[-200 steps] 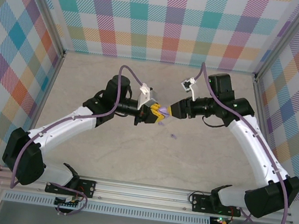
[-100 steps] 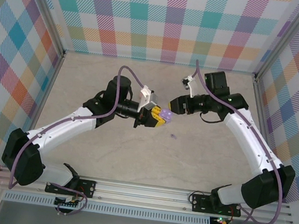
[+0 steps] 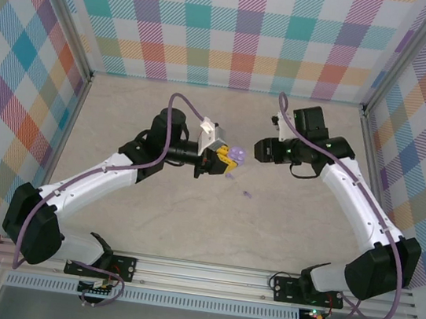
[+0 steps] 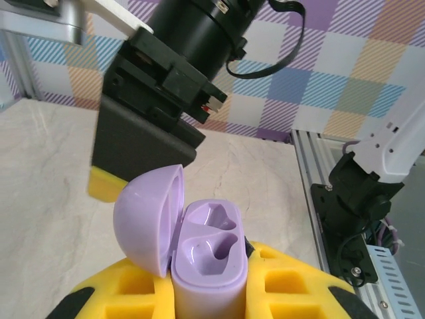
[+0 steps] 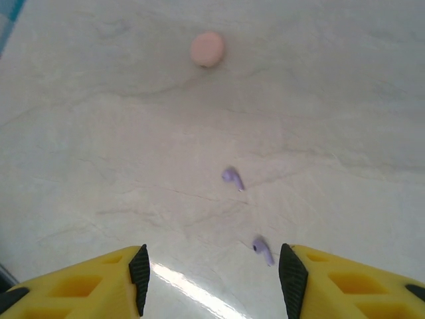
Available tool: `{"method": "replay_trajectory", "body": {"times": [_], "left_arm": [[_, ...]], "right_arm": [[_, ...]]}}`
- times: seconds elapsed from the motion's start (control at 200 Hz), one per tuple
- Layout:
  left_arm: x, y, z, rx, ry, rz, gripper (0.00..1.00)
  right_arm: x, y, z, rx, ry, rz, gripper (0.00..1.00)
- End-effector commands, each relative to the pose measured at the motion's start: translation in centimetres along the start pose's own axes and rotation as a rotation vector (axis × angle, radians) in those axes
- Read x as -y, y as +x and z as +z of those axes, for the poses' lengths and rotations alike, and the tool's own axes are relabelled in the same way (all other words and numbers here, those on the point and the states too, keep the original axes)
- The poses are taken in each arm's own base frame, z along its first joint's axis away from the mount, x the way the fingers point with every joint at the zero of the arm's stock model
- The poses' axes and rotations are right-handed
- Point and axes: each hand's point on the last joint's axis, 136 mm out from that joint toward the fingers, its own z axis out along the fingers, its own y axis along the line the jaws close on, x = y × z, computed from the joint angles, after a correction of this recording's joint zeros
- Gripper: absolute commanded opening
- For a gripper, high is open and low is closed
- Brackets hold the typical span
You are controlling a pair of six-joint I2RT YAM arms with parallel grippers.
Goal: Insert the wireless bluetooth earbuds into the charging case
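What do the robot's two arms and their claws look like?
The left arm and right arm have white shells, black joints and bases, and a thin purple cable running along each. The left claw and right claw have yellow fingers with square recesses and black inner pads.

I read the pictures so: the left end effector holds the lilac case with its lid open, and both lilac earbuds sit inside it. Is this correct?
Not quite. The left end effector holds the lilac case with its lid open, but its wells are empty, as the left wrist view shows. Two lilac earbuds lie on the table in the right wrist view.
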Motion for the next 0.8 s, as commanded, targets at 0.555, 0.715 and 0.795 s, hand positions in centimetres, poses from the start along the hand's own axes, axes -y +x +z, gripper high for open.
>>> {"method": "replay_trajectory", "body": {"times": [0.555,0.715,0.795], "left_arm": [[-1.1,0.4,-2.2,0.050,-0.211,-0.124,0.09],[-0.9,0.7,-2.6,0.046,-0.222,-0.128,0.09],[-0.9,0.7,-2.7,0.047,-0.223,-0.131,0.09]], "right_arm": [[2.0,10.8,8.5,-0.350,-0.052,0.243,0.52],[2.4,11.1,10.1,-0.385,-0.034,0.230,0.50],[2.3,11.0,10.9,-0.394,-0.036,0.186,0.49]]}}
